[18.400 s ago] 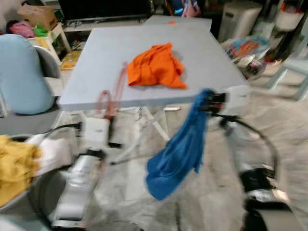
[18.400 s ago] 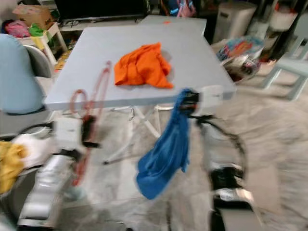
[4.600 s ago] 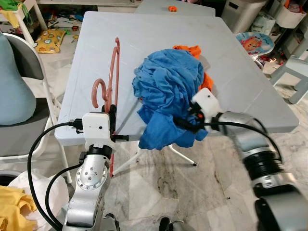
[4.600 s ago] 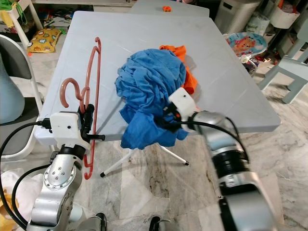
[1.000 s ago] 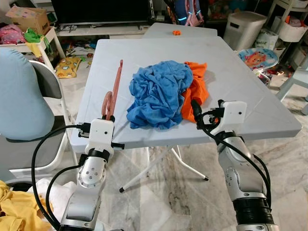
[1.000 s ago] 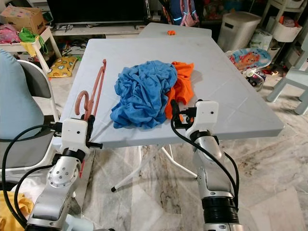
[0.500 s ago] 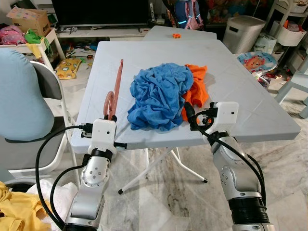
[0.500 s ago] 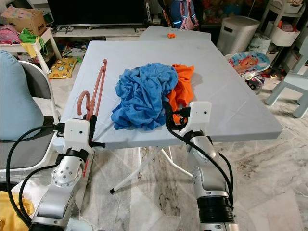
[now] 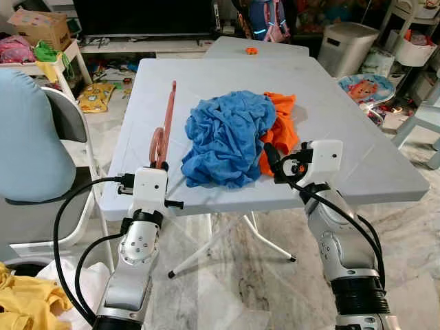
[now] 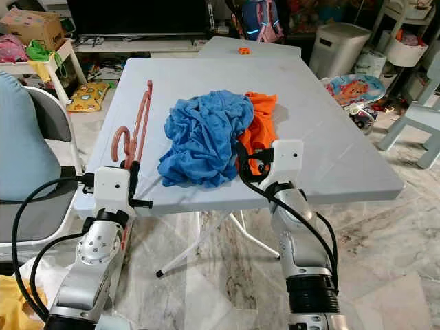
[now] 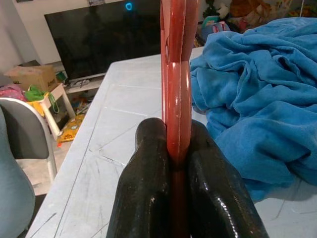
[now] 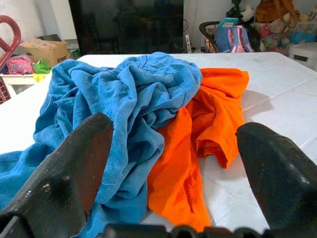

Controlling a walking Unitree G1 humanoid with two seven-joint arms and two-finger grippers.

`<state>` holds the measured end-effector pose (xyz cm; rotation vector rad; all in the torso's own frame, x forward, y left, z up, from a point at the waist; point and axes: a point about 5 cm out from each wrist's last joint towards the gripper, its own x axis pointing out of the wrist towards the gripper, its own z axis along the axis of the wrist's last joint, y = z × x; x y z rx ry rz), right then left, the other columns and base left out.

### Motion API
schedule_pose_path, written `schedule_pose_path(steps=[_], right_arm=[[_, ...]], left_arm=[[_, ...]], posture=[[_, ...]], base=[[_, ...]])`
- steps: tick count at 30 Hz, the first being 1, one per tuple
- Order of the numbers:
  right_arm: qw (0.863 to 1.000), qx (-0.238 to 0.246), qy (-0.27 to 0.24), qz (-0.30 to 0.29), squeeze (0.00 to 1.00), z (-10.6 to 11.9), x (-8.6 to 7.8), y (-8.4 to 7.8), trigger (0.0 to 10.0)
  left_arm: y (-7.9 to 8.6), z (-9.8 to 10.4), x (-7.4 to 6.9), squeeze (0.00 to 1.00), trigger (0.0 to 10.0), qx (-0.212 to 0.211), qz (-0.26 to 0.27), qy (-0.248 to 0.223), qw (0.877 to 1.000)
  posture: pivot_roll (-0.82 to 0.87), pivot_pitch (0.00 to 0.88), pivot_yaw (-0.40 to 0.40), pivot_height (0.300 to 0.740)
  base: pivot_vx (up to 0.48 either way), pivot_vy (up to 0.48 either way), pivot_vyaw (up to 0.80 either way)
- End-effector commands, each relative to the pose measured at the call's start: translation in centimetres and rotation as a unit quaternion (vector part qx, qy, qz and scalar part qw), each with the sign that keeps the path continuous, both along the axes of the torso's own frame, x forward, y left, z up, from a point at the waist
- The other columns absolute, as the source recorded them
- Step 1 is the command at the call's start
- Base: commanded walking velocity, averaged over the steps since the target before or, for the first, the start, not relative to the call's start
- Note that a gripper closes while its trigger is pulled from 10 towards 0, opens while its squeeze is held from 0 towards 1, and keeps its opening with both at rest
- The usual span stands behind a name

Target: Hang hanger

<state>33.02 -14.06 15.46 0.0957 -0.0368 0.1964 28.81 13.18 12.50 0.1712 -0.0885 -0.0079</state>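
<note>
At the table's [image 9: 357, 130] near edge, left gripper [image 11: 171, 163] clenched on the red hanger [image 9: 165, 127] — it stands over the tabletop beside the blue shirt [image 9: 227, 137]. Right gripper [image 12: 173, 173] spread wide, empty, facing blue shirt and orange shirt [image 9: 280, 130]. Hanger in hand but nothing on it — hanging not yet done.

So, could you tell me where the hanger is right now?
The pink hanger is clamped in the left gripper, standing over the left side of the grey table, just left of the blue garment.
</note>
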Motion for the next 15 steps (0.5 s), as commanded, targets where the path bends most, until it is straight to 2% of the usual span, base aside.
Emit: schedule_pose_path(steps=[1,9,15], right_arm=[[1.000,-0.006,-0.004,0.002,0.00,0.4,-0.2,-0.2,10.0],[1.000,-0.002,0.008,0.001,0.00,0.4,-0.7,-0.3,10.0],[1.000,-0.005,0.018,0.007,0.00,0.0,-1.1,0.0,10.0]], left_arm=[[-0.1,0.0,-0.2,0.00,10.0,0.001,-0.005,0.000,1.000],[0.0,-0.4,-1.1,0.00,10.0,-0.003,-0.003,0.010,1.000],[0.1,-0.7,-1.5,0.00,10.0,-0.002,-0.001,0.018,1.000]], posture=[[0.04,0.072,-0.041,0.740],[0.03,0.128,-0.056,0.740],[0.03,0.137,-0.061,0.740]], base=[[-0.244,0.000,0.00],[-0.282,0.000,0.00],[-0.299,0.000,0.00]])
